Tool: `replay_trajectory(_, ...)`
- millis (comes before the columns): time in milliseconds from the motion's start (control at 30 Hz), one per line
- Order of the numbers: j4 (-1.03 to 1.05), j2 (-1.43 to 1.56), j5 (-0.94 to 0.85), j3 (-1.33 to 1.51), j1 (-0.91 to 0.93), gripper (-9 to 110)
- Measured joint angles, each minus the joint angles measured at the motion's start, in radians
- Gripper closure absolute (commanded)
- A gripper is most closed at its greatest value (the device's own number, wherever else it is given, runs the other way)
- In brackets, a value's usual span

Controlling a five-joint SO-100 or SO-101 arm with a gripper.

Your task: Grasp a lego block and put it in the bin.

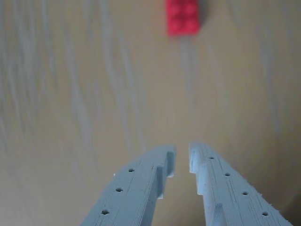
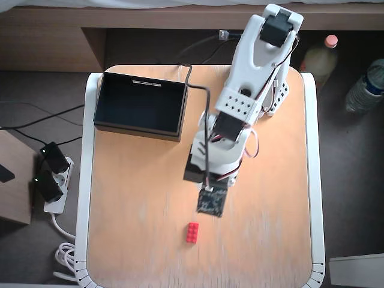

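Lego block (image 1: 183, 17) blurred, top cut off

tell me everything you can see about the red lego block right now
The lego block is a small, bright red rectangular brick that looks like plastic, with two rows of studs on top. It lies flat, studs up, on the bare wooden table, near the front edge in the overhead view, its long side roughly pointing toward the arm. Nothing touches it but the table. In the wrist view it sits blurred at the top edge, well ahead of the gripper.
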Motion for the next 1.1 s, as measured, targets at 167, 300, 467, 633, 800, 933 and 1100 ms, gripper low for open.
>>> replay_trajectory(167,-0.002,-0.147,0.000,-0.135,0.018,101)
replay_trajectory(300,-0.002,-0.270,0.008,-0.227,0.020,101)
replay_trajectory(467,-0.002,-0.391,0.057,-0.302,0.021,101)
replay_trajectory(633,-0.002,-0.471,0.106,-0.370,0.031,101)
replay_trajectory(800,-0.002,-0.557,0.104,-0.482,0.032,101)
replay_trajectory(933,-0.002,-0.607,0.104,-0.520,0.032,97)
replay_trajectory(1100,-0.002,-0.643,0.069,-0.529,0.028,90)
